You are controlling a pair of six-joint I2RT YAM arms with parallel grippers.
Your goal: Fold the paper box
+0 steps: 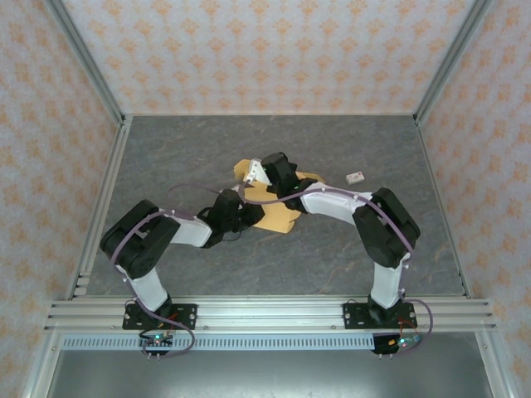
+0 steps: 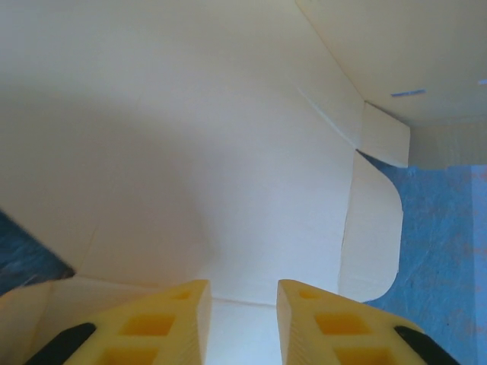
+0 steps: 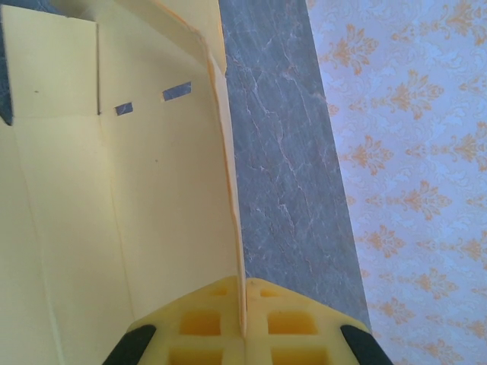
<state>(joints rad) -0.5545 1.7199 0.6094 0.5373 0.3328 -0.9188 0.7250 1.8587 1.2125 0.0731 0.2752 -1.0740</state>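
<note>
The paper box (image 1: 279, 220) is a light tan cardboard sheet, partly folded, lying mid-table between both arms. My left gripper (image 1: 248, 216) is at its near left side. In the left wrist view the left gripper (image 2: 242, 293) stands open, its yellow fingers (image 2: 179, 315) apart above a pale panel of the paper box (image 2: 190, 152), with a rounded flap (image 2: 373, 228) to the right. My right gripper (image 1: 264, 173) is at the sheet's far side. Seen from the right wrist, the right gripper (image 3: 243, 286) is shut on the thin edge of an upright panel of the paper box (image 3: 152, 190) with two small slits.
A small white object (image 1: 355, 177) lies on the grey table (image 1: 182, 157) to the right of the sheet. Aluminium rails (image 1: 99, 207) and patterned walls enclose the table on three sides. Open tabletop lies behind and to either side of the sheet.
</note>
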